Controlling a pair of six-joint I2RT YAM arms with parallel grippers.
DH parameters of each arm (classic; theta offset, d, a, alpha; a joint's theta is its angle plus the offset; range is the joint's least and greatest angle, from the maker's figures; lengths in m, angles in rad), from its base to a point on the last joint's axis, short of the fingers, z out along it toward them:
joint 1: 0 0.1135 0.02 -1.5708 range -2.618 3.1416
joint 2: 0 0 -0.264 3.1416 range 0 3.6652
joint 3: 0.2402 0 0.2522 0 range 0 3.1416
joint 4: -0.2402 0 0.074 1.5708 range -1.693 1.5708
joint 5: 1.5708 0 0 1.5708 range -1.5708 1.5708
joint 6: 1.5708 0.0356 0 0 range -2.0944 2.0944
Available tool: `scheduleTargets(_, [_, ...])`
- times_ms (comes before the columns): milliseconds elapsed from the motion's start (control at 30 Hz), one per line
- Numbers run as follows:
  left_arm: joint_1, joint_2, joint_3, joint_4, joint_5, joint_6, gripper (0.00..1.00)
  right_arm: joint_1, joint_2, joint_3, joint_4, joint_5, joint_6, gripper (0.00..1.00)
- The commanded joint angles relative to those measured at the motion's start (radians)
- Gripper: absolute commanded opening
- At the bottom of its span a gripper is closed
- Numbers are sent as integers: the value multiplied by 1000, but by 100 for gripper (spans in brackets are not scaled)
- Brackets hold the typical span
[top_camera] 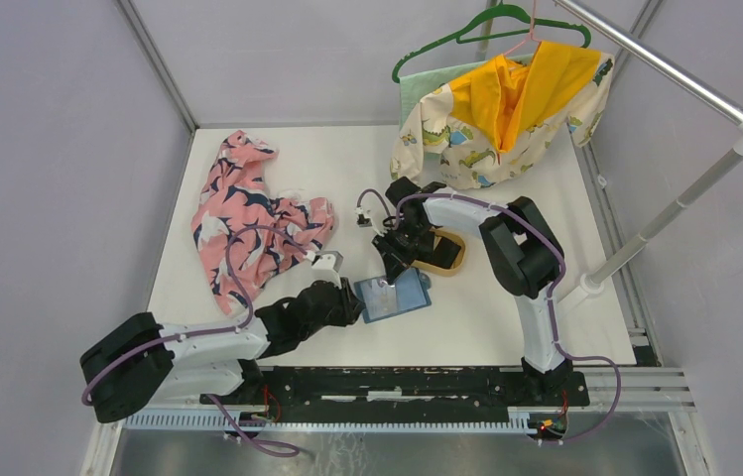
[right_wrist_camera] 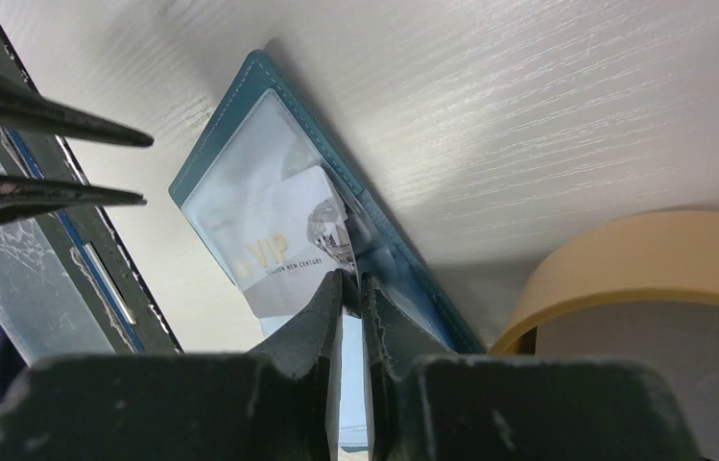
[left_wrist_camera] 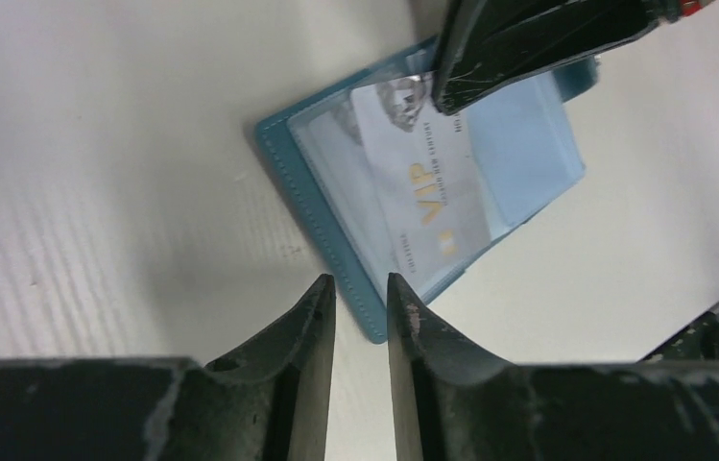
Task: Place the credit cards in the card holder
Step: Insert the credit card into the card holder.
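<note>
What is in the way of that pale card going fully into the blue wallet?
Nothing visible. The card sits partly under the clear pocket of the wallet, the right end effector at its outer end; the left end effector is beside the wallet.

card holder (left_wrist_camera: 525, 144): teal, looked leather-like and matt, stitched along its edge; the pocket was clear glossy plastic.
credit card (left_wrist_camera: 422, 206): pale, smooth, glossy, with metallic gold lettering.
table (left_wrist_camera: 96, 163): white, matt, fine wood-grain texture.
left gripper fingers (left_wrist_camera: 312, 327): black, matt, scuffed grey at the edges.
tray (right_wrist_camera: 624, 259): tan wood, smooth, matt.
cloth (top_camera: 238, 218): pink printed fabric, crumpled.
rail (top_camera: 665, 69): bright polished metal.
</note>
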Motion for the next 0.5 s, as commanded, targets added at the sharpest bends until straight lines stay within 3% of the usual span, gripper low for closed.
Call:
scheduleTargets(0, [23, 22, 30, -83, -40, 4, 34, 5, 16, 1, 12, 63, -43, 12])
scheduleTargets(300, [46, 164, 68, -11, 21, -7, 36, 27, 32, 32, -31, 72, -83, 11])
scheduleTargets(467, [65, 218, 89, 3, 44, 8, 30, 32, 46, 56, -56, 79, -106, 10])
